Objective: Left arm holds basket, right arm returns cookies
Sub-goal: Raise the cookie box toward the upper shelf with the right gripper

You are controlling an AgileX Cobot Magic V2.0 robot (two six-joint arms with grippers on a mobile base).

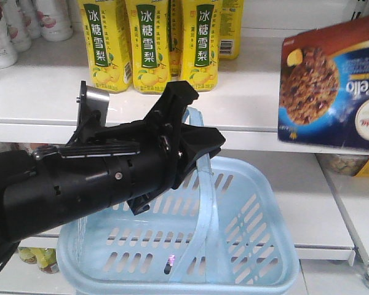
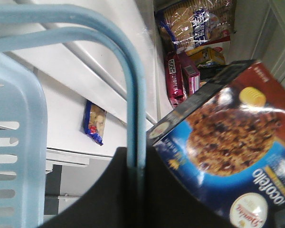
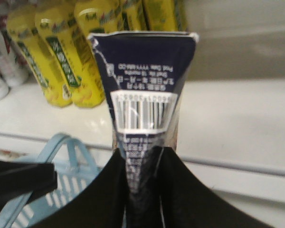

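The light blue basket hangs in front of the white shelves, its hoop handle pinched between the jaws of my left gripper. In the front view the black left arm reaches in from the left, and its gripper is shut at the top of the handle. The cookies, a navy and maroon box, hang tilted at the right, above the shelf edge and to the right of the basket. My right gripper is shut on the box's barcode end. The right arm itself is out of the front view.
Yellow drink bottles stand in a row on the white shelf, with white bottles at the far left. Snack packs fill lower shelves, and a small blue packet lies alone on one of them.
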